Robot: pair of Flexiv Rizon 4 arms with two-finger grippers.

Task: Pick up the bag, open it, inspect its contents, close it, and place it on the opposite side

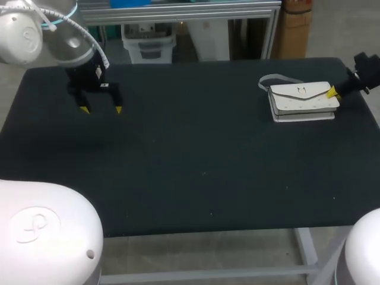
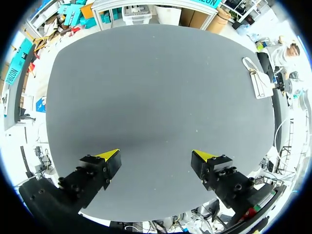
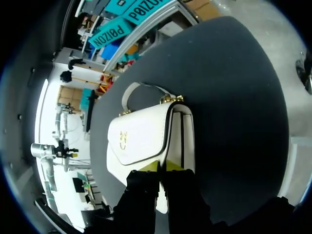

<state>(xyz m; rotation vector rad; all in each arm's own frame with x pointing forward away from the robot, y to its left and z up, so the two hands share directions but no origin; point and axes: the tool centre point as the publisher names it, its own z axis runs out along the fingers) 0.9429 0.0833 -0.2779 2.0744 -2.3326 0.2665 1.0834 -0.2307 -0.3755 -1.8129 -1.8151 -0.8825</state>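
Lying flat near the right far corner of the black counter: a small white flap handbag, flap shut, gold clasp on its face, short handle arching off its far end. Fitting either a bag waiting on its starting side or one already set down on the opposite side; not settled here.

Sitting at the bag's right end: the right pincer, yellow tips drawn almost together over the flap's edge where it meets the body. Pinching the flap or merely resting against it — impossible to say.

Hanging well apart over the counter's left far area: the left pincer, spread wide, gripping nothing.

Judging the handbag: probably light, structured leather-like shell, fairly stiff, smooth and somewhat slippery. Likeliest holds: the handle for lifting, the flap's lower edge for opening.
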